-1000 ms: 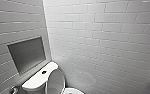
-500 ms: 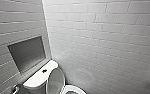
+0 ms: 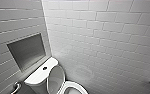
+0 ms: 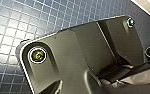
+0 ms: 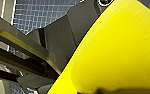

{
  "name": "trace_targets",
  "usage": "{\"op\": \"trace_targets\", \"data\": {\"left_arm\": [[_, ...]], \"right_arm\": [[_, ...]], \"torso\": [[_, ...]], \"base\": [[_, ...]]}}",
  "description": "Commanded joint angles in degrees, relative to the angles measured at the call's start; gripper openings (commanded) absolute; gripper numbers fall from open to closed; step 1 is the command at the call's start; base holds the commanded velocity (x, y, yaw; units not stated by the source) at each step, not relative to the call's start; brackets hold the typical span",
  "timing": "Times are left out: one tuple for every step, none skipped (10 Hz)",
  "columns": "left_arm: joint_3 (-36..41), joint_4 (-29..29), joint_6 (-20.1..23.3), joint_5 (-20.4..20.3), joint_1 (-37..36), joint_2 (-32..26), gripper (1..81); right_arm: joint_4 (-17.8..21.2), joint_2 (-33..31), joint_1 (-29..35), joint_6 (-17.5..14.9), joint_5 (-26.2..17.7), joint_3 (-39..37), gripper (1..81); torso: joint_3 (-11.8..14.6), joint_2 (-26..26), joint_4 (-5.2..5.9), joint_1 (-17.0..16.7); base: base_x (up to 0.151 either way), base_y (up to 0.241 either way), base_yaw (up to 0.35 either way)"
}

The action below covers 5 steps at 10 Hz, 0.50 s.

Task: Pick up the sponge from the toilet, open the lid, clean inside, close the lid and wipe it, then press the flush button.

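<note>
A grey niche (image 3: 27, 51) is set in the left tiled wall. Below it stands the toilet (image 3: 37, 79), with the flush button (image 3: 44, 68) in the middle of the tank top. Just right of the tank the lid (image 3: 56, 76) stands raised, and the bowl's rim (image 3: 74, 88) lies open beside it. Whether the left gripper is released or clenched I cannot tell (its wrist hangs over blue floor tiles (image 4: 13, 27)). The right gripper (image 5: 103, 90) grasps the sponge (image 5: 116, 50).
</note>
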Motion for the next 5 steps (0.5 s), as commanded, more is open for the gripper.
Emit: {"op": "trace_targets", "data": {"left_arm": [[-0.6, -0.1, 0.1, 1.8, -2.2, -0.4, 81.1], [-0.6, -0.2, 0.0, 1.8, -2.1, -0.5, 81.1], [-0.6, -0.2, -0.3, 1.8, -2.1, -0.6, 81.1], [-0.5, -0.2, -0.6, 1.8, -2.0, -0.5, 81.1], [-0.6, -0.5, -0.9, 1.8, -1.2, -0.5, 81.1]], "right_arm": [[-0.9, -0.1, 0.8, -0.4, -2.8, -0.1, 1.0], [-0.9, -0.1, 0.8, -0.4, -3.1, 0.0, 1.0], [-0.9, 0.1, 0.8, -0.5, -3.2, -0.1, 1.0], [-0.9, 0.4, 0.8, -0.6, -3.4, -0.1, 1.0], [-0.8, 0.4, 1.3, -0.6, -4.5, -0.2, 1.0]], "torso": [[0.0, 5.7, 0.00, -3.7], [0.0, 7.9, 0.00, -5.1], [0.0, 4.4, 0.00, -2.9], [0.0, 6.5, 0.00, -4.1], [0.0, 7.2, 0.00, -4.5]], "base": [[0.000, 0.000, 0.000], [0.000, 0.000, 0.000], [0.000, 0.000, 0.000], [0.000, 0.000, 0.000], [0.000, 0.000, 0.000]]}}
